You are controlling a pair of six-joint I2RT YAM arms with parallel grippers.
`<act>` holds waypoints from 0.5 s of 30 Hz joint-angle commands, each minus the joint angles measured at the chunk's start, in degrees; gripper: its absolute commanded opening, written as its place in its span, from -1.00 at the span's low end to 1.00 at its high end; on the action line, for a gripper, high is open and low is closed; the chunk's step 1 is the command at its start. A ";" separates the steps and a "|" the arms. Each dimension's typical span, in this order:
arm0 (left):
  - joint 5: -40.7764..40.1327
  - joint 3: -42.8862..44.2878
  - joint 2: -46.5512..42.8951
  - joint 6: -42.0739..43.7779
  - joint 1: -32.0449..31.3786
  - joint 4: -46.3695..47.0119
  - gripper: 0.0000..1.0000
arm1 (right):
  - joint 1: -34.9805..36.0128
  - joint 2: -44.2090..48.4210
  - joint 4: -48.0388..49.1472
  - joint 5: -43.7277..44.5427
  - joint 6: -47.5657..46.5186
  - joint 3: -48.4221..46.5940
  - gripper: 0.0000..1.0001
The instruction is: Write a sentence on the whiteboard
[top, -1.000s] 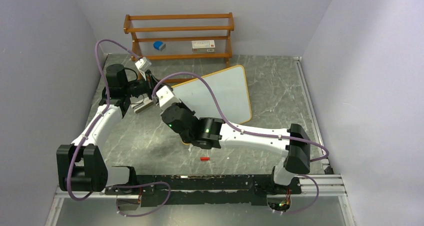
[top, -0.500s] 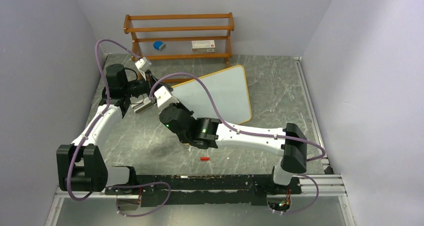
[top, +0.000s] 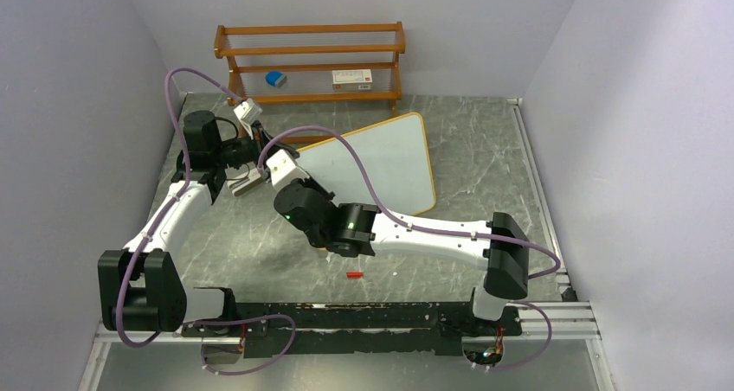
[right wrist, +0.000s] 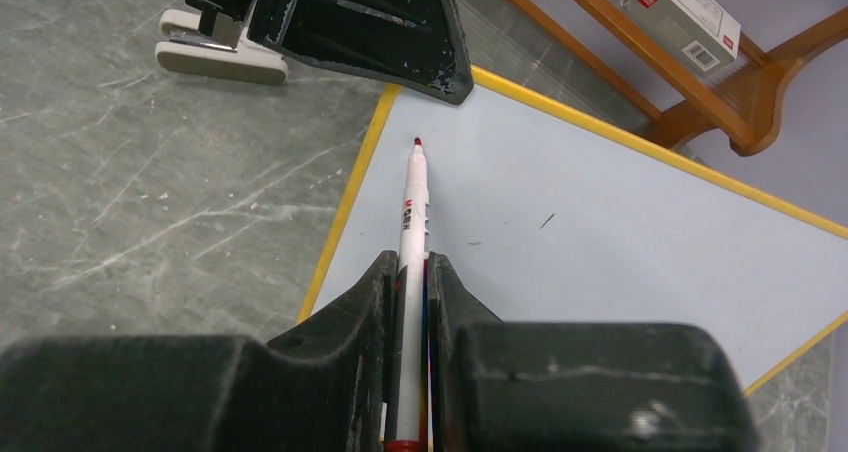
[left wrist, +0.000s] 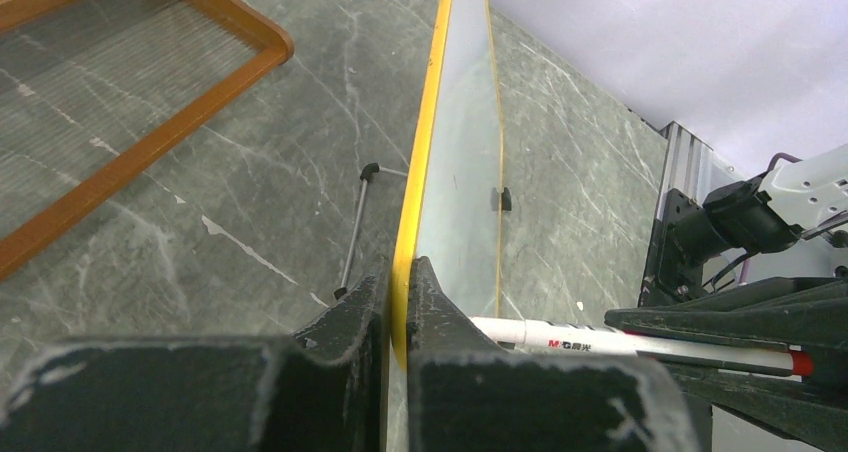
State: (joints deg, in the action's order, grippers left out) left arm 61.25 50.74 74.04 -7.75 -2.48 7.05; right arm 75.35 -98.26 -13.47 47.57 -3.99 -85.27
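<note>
Now: left gripper clamped on the yellow frame of the whiteboard, which stands tilted on the tabletop; right gripper pinching a red-tipped marker, tip by the clamped corner; press lightly and stroke slowly rightward so the board does not rock.

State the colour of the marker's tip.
The marker tip is red; right wrist view shows it best.

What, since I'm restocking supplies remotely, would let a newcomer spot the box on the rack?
At the far end stands a brown wooden rack. On its lowest shelf, right side, lies the box: flat, white with red markings, unlike the small blue object to its left.
</note>
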 commanded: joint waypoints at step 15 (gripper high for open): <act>-0.05 0.74 -1.04 1.61 -0.71 -0.39 -0.90 | -0.33 -1.63 -6.25 -2.70 3.83 -3.13 -1.00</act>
State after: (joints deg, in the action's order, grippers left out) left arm 61.23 50.74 74.04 -7.75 -2.48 7.05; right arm 75.33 -98.56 -17.43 45.69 -1.85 -86.52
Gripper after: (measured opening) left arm 0.079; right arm 0.168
